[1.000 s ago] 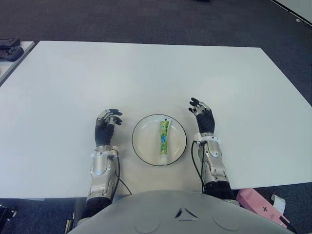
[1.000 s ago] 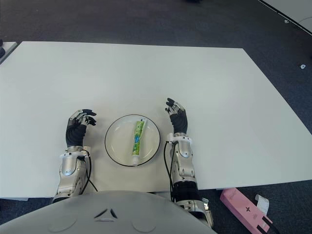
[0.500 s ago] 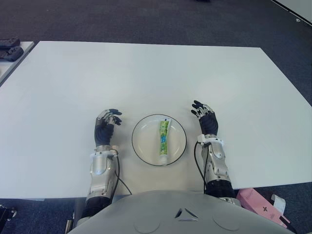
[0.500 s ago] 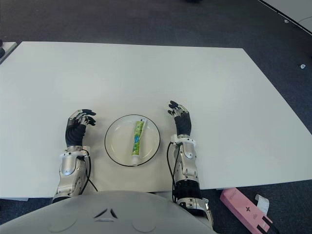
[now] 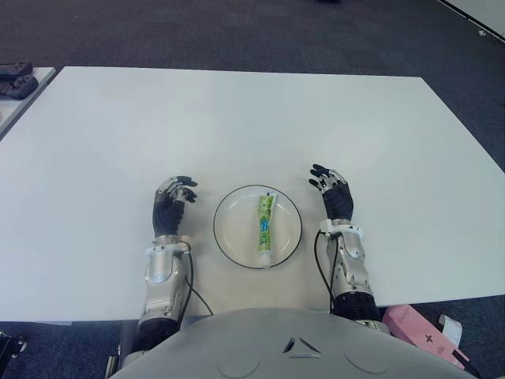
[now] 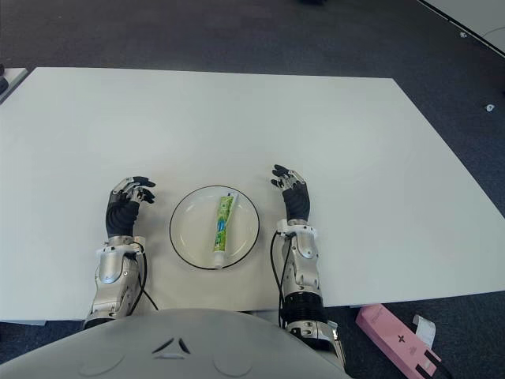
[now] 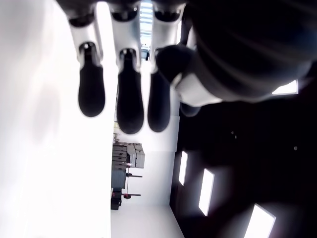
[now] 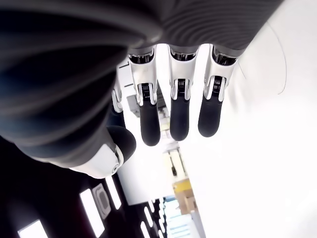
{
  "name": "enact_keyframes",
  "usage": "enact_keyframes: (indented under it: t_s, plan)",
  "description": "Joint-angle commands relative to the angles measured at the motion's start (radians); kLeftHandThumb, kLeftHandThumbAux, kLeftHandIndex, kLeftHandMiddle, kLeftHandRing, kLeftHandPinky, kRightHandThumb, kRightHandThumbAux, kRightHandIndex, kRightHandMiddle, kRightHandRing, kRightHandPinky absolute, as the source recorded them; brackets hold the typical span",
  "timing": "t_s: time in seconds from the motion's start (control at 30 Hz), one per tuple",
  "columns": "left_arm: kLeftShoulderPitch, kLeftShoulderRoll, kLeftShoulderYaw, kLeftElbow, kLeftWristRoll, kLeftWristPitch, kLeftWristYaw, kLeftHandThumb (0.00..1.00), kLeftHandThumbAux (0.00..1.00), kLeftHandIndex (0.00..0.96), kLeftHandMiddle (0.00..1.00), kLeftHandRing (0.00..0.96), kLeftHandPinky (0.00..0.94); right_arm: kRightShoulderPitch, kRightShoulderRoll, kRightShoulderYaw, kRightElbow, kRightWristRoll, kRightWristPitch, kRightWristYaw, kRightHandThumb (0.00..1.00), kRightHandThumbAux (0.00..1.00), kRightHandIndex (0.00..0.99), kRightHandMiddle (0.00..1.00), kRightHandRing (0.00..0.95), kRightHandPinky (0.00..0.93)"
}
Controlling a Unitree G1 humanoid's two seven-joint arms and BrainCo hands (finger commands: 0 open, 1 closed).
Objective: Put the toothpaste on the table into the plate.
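Toothpaste (image 5: 265,224) lies lengthwise in the plate (image 5: 230,229), near the bench's (image 5: 237,118) front edge. My left hand (image 5: 170,207) shows just left of the plate, my right hand (image 5: 335,194) just right, both apart from the rim, fingers (image 8: 179,115) loosely spread, holding nothing. Wide bare bench beyond and to both sides.

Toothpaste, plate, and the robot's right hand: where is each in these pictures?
toothpaste (image 5: 265,225): left eye view, middle of the green tube.
plate (image 5: 233,225): left eye view, bare white inside, left of the tube.
right hand (image 5: 335,193): left eye view, back of the hand.
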Motion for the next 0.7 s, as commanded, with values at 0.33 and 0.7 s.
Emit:
enact_keyframes:
  t_s: [0.33,0.7]
  plan:
    - [0.030,0.007,-0.003,0.007,-0.016,0.057,-0.032,0.834,0.676,0.420,0.479,0.582,0.564,0.045,0.018,-0.007,0.009,-0.006,0.091,-0.021,0.694,0.733,0.421,0.457,0.455,0.456]
    - [0.029,0.008,0.002,0.013,-0.015,0.065,-0.038,0.835,0.677,0.416,0.483,0.584,0.563,0.080,0.035,0.013,-0.029,-0.011,0.102,-0.038,0.700,0.732,0.424,0.462,0.454,0.457]
